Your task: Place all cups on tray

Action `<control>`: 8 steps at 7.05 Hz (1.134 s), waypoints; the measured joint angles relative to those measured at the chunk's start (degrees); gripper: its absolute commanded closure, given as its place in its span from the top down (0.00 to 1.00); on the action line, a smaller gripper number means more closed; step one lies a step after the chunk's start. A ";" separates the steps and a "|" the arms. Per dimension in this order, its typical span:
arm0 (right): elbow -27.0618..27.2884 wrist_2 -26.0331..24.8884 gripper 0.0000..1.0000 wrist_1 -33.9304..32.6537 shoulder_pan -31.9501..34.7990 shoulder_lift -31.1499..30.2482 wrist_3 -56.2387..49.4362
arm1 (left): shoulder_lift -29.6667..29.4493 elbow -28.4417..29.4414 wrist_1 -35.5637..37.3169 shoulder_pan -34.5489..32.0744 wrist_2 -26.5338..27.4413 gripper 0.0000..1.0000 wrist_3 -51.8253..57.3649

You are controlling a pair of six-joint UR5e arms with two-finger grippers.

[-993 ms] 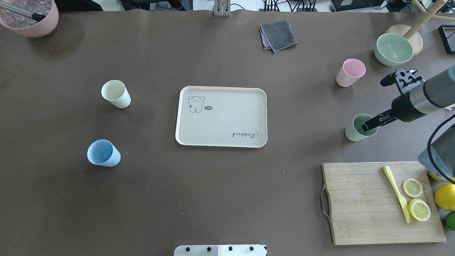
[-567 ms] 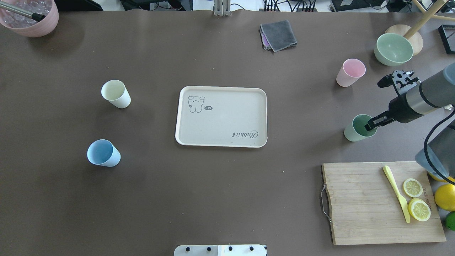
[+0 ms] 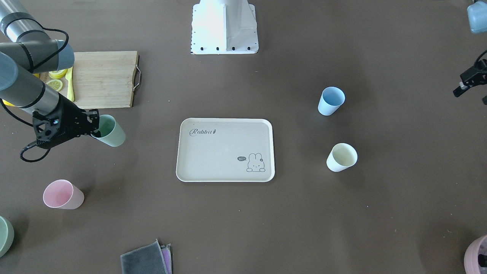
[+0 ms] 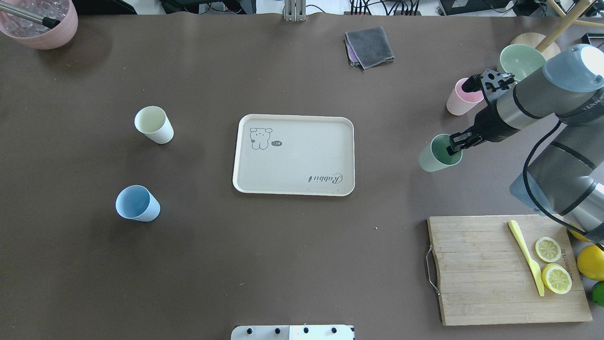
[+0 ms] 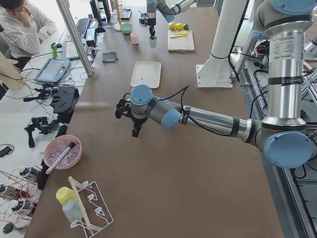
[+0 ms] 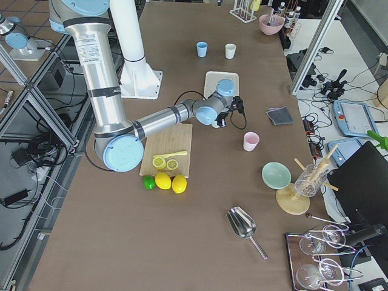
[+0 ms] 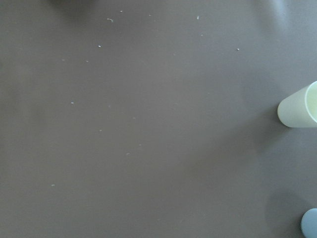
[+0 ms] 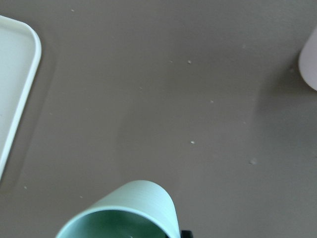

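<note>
Here right gripper (image 4: 454, 144) gripped mint green cup (image 4: 434, 158) by rim, between tray (image 4: 302, 156) and pink cup (image 4: 457, 101); left gripper (image 3: 461, 88) opening unclear.

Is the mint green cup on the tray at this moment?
No. The mint green cup is off the tray, over bare table to its side, its rim gripped by the right tool.

Right arm extended, wrist pitched downward; right gripper (image 4: 454, 145) clamped on the rim of the mint green cup (image 4: 435, 158), one finger inside, one outside; left arm stretched out level; left gripper (image 3: 468, 84) points downward, finger spacing indeterminate.
</note>
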 measured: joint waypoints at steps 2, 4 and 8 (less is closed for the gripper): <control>-0.54 -3.88 0.00 -2.72 -5.39 7.84 8.58 | -0.42 -5.02 -3.25 12.86 8.85 0.97 -17.55; -1.67 -8.20 0.00 -8.63 -9.65 15.46 13.84 | -2.35 -6.91 -3.57 22.98 14.39 0.97 -28.51; -5.25 -12.70 0.92 -9.90 -12.59 20.00 16.22 | -3.43 -5.70 -3.61 33.38 22.13 0.82 -32.13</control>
